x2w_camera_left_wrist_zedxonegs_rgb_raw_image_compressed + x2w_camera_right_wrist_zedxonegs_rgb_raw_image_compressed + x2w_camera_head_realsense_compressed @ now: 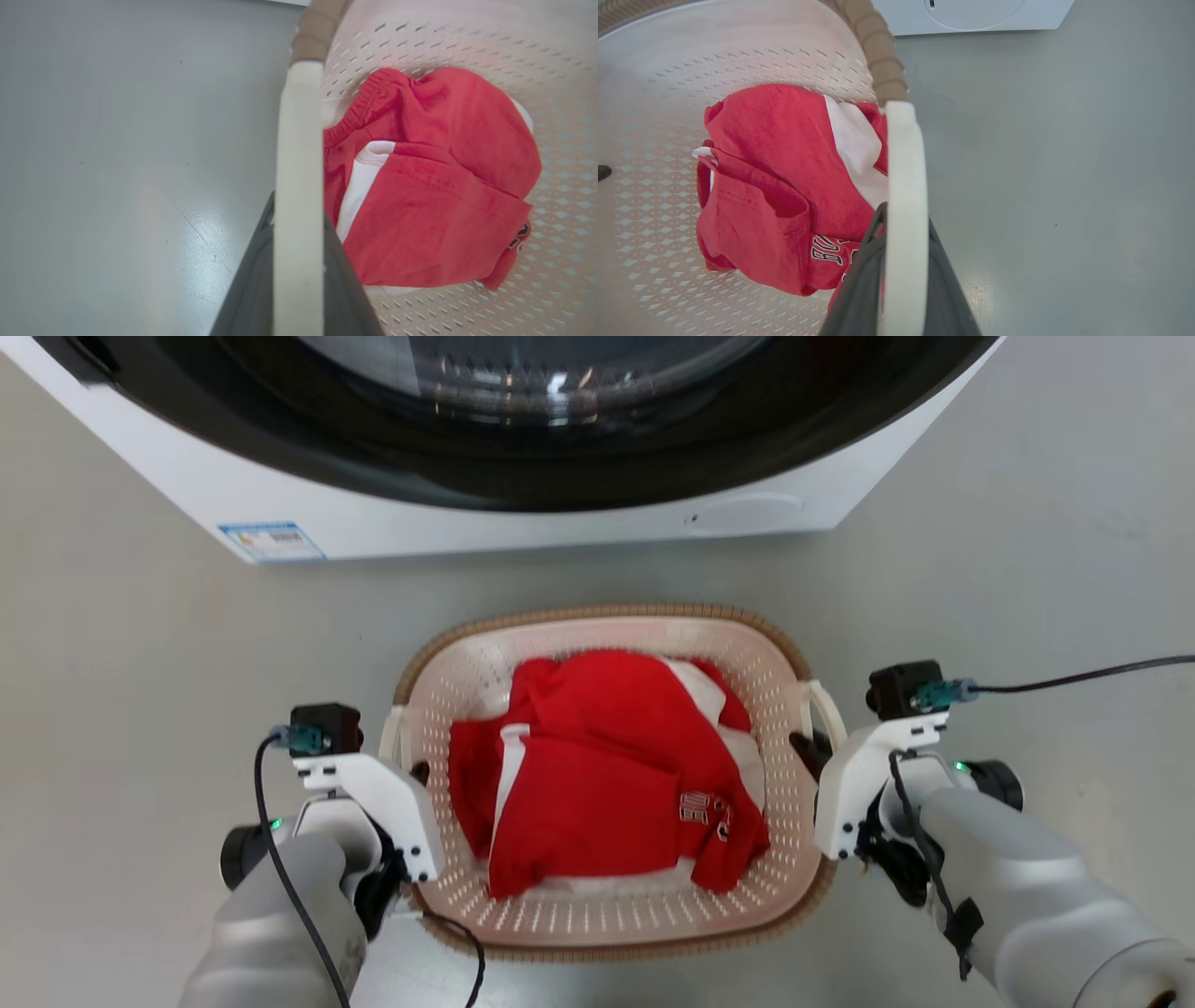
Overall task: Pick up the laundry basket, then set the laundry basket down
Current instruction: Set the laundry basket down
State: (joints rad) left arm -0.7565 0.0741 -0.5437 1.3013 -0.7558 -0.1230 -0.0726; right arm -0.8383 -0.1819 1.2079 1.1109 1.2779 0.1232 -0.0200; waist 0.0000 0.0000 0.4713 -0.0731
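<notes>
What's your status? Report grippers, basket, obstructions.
Fingers of left gripper and right gripper shut on laundry basket handles. Red clothes inside. Washing machine close ahead.

One basket (597, 613), with two handles: left handle (390, 737), right handle (834, 709). One heap of red-and-white clothes (597, 775), pieces uncountable. One washer (523, 527), with one label (273, 541). Two claws: left claw (419, 772), right claw (808, 749). Two cables (282, 868), one per wrist.

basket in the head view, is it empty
No, red clothing with white parts lies inside the basket, covering most of its bottom.
</notes>
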